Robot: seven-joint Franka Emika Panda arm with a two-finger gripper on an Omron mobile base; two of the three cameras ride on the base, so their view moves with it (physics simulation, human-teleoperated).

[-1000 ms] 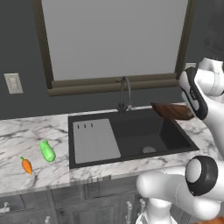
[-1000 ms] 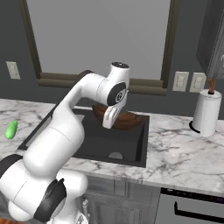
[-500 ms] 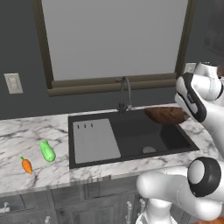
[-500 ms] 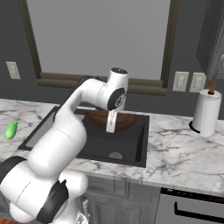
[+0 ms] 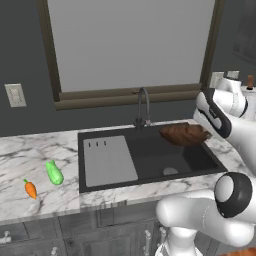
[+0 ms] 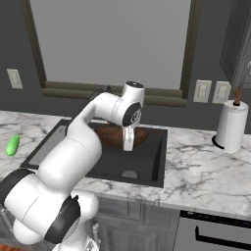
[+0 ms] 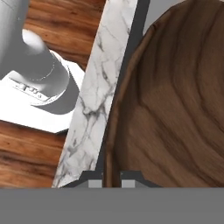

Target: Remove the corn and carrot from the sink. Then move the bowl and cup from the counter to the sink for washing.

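Over the black sink (image 5: 150,160), gripper (image 7: 112,174) seemingly pinches bowl (image 5: 183,134) rim; no writing legible.

Faucet (image 5: 143,106) close behind bowl (image 5: 184,134)

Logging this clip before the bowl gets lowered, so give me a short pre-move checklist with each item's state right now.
1. Gripper shut on the bowl rim: ok, the fingers pinch the rim in the hand view.
2. Bowl over the sink: ok, it hangs above the right side of the basin.
3. Corn out of the sink: ok, it lies on the counter to the left.
4. Carrot out of the sink: ok, on the counter beside the corn, apart from it.
5. Basin floor under the bowl free: ok, nothing but the drain there.
6. Bowl level: not ok, it hangs tilted.
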